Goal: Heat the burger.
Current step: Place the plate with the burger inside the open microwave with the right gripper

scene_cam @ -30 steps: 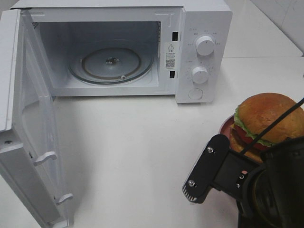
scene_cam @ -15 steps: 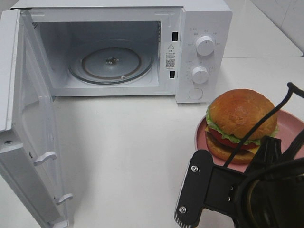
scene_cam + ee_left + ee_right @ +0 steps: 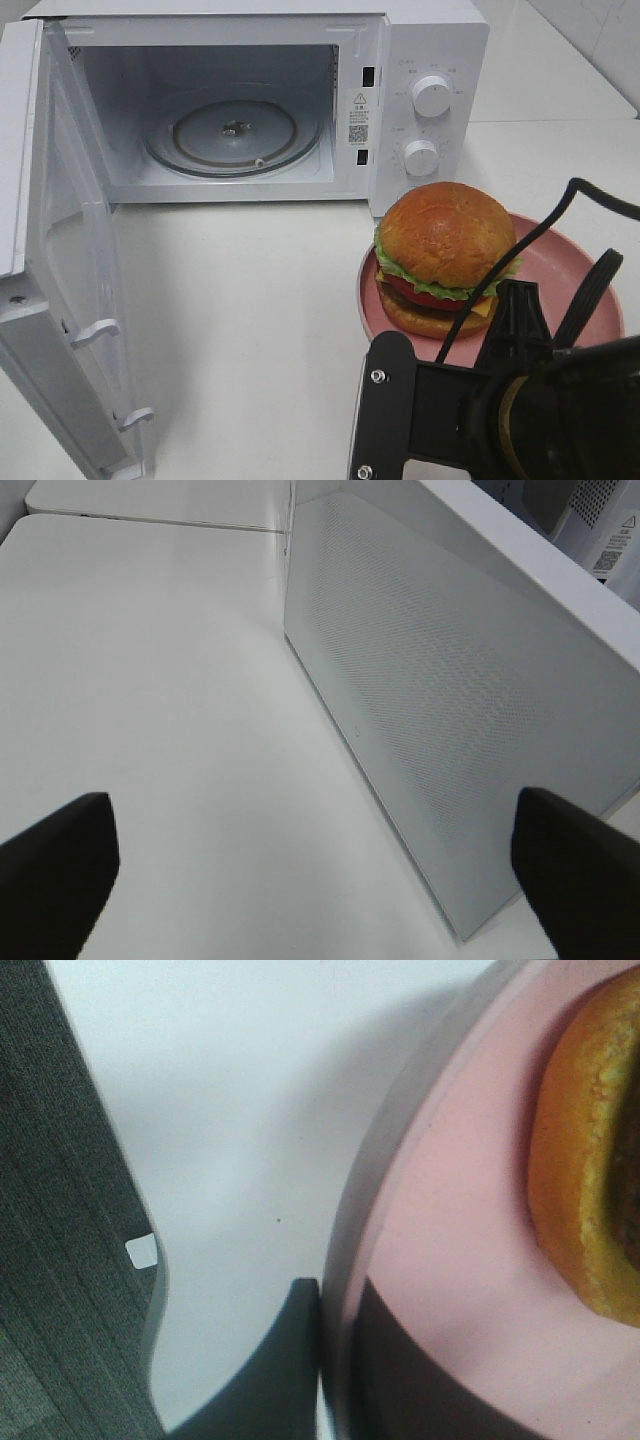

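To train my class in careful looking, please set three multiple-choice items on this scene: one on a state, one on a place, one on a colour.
1. How does the door of the microwave stand?
A. swung open
B. shut
C. taken off

2. Where does the burger sit?
A. inside the microwave
B. on top of the microwave
C. on the plate

3. What colour is the plate?
A. blue
B. pink
C. white

Answers:
1. A: the door hangs wide at the left and the cavity shows.
2. C: the burger rests on the plate, in front of the microwave's control panel.
3. B: the rim and surface around the burger are pink.
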`<state>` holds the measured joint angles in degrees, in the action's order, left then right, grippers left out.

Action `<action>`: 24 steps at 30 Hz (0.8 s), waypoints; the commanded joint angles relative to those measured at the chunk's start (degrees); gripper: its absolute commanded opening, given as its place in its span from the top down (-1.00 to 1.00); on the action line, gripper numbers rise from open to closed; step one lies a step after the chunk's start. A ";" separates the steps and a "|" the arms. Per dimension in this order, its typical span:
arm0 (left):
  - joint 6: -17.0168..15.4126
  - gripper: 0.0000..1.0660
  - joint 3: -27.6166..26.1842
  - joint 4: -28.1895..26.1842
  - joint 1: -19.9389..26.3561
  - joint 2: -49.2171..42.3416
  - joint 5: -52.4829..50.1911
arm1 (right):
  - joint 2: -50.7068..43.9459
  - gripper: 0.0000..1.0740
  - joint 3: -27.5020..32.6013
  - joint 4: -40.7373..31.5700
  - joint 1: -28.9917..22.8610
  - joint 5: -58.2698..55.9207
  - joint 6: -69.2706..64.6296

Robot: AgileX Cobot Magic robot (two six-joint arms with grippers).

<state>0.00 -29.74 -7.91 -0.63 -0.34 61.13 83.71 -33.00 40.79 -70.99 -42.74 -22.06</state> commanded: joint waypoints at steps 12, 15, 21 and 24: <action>0.00 -0.88 0.11 -0.17 0.17 -0.86 -0.06 | -0.40 1.00 -0.06 4.41 0.34 7.68 16.56; 0.00 -0.88 0.11 -0.17 0.17 -0.86 -0.06 | -0.40 1.00 -0.06 6.36 0.34 8.77 19.82; 0.00 -0.88 0.11 -0.17 0.17 -0.86 -0.06 | -0.40 1.00 -0.06 6.76 0.34 10.83 22.06; 0.00 -0.88 0.11 -0.17 0.17 -0.86 -0.06 | -0.40 1.00 -0.06 7.16 2.23 13.69 24.75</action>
<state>0.00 -29.74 -7.91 -0.63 -0.34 61.13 83.71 -33.00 44.81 -69.67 -30.42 1.55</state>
